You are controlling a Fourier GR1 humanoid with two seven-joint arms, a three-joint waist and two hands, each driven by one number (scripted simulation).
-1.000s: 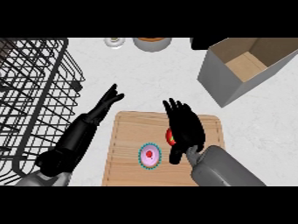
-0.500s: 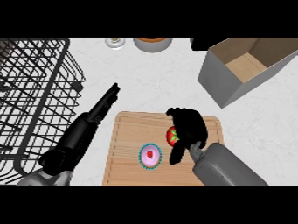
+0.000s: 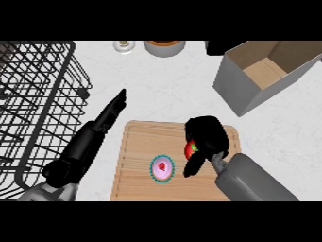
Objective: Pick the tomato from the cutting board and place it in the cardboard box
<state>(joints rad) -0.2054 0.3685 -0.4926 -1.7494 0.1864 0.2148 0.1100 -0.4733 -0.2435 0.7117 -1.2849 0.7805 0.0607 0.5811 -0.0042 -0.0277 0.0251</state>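
White table [image 3: 163,90] beneath all. At 9 o'clock, a black wire rack [image 3: 24,104]. At 1 o'clock, an open cardboard box [image 3: 240,90]. At 6 o'clock, a wooden cutting board [image 3: 142,142]. Left hand [image 3: 111,111] just beside the cutting board's 10 o'clock corner, fingers straight, holding nothing. Right hand [image 3: 207,137] over its 3 o'clock side, fingers curled round the tomato [image 3: 190,149], red showing under the palm. Pink cupcake [image 3: 162,168] near, at the tomato's 8 o'clock. Bowl [image 3: 165,47] and small jar [image 3: 123,46] at 12 o'clock.
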